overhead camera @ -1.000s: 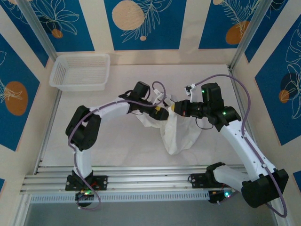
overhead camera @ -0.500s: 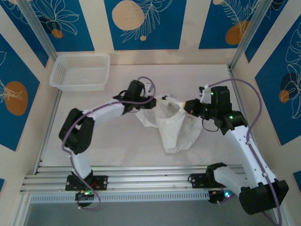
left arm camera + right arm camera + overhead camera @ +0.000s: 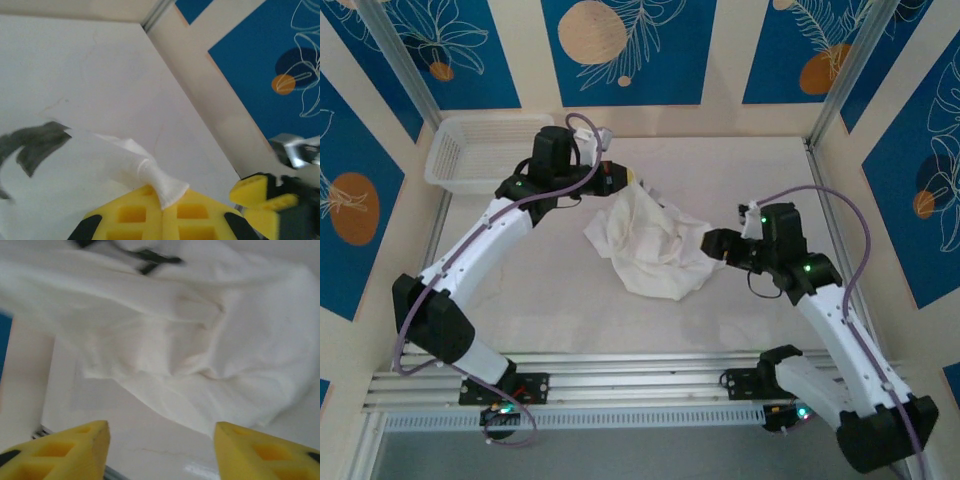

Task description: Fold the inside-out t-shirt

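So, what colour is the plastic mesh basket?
White plastic mesh basket, clearest in the top external view.

Left arm (image 3: 485,235) hides basket's (image 3: 460,180) right near corner. Wrist view: t-shirt (image 3: 200,340) blurred, cut off at top and sides; right gripper (image 3: 160,426) fingers cut at bottom edge.

A white t-shirt (image 3: 650,250) with a dark print lies crumpled in a loose heap near the middle of the counter (image 3: 540,290). It is wrinkled and bunched, with no panel lying flat. From the heap's far left side a strip of cloth stretches away, and its tip is twisted into a thin tail pinched between the closed fingers of the left hand (image 3: 162,197). Seen close from the right wrist, soft folds overlap and the near edge rests on the counter.
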Controlling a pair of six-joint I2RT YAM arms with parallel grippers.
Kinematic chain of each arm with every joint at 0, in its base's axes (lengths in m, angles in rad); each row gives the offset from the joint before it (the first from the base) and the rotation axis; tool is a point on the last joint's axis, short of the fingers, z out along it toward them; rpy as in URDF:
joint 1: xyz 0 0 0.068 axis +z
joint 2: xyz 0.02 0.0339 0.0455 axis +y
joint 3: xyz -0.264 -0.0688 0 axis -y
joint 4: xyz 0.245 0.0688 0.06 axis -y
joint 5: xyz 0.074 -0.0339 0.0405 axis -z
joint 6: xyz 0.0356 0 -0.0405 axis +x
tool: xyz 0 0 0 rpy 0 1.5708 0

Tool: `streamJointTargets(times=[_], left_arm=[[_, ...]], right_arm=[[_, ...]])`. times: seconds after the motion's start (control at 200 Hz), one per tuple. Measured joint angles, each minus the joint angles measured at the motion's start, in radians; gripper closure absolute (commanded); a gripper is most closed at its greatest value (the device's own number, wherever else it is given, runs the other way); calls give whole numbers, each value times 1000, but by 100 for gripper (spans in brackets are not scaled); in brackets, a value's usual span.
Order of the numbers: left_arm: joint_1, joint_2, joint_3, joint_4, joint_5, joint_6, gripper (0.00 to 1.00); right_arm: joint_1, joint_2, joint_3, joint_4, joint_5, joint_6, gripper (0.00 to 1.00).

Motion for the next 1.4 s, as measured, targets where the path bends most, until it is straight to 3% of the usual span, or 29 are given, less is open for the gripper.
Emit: streamJointTargets(times=[0.095, 0.18, 0.245, 0.3, 0.39, 0.445, 0.535, 0.58, 0.665, 0.73, 0.9, 0.98, 1.07, 1.135, 1.24, 1.305, 1.365, 1.4], left_arm=[[-8, -4, 0, -53, -16, 21, 100], [-10, -24, -1, -122, -125, 27, 100], [-4, -65, -21, -166, -246, 26, 100], [6, -115, -61, -196, -356, 22, 85], [43, -192, -143, -240, -525, -8, 80], [83, -207, -188, -255, -588, -24, 72], [156, -192, -240, -294, -663, -21, 51], [185, -186, -262, -314, -688, -21, 47], [210, -185, -267, -329, -662, 19, 44], [193, -173, -245, -316, -562, 59, 41], [-23, 33, -58, -261, -352, 156, 31], [-118, 161, 15, -249, -308, 175, 26], [-177, 277, 54, -245, -285, 170, 18], [-190, 350, 73, -253, -291, 169, 14], [-190, 442, 101, -268, -341, 171, 14], [-190, 477, 113, -274, -395, 169, 19], [-190, 493, 122, -285, -446, 167, 33], [-189, 497, 125, -288, -469, 167, 50]], right_arm=[[189, -3, 24, 105, 81, -72, 37], [264, 68, 55, 153, 185, -104, 37], [259, 164, 92, 166, 263, -103, 37], [236, 257, 118, 167, 299, -99, 37], [189, 399, 159, 149, 310, -88, 36], [166, 471, 186, 125, 305, -80, 36], [137, 579, 254, 56, 302, -56, 34], [128, 620, 291, 20, 306, -34, 34], [121, 667, 327, -21, 310, 8, 33], [116, 680, 324, -41, 305, 40, 32], [84, 742, 311, -42, 236, 115, 35], [76, 788, 303, -40, 230, 135, 49], [73, 813, 274, -33, 221, 157, 86], [72, 814, 253, -25, 205, 165, 98], [72, 812, 235, -6, 177, 172, 100], [74, 804, 228, 2, 165, 172, 100], [77, 785, 216, 16, 155, 168, 100], [81, 766, 204, 23, 151, 166, 100]])
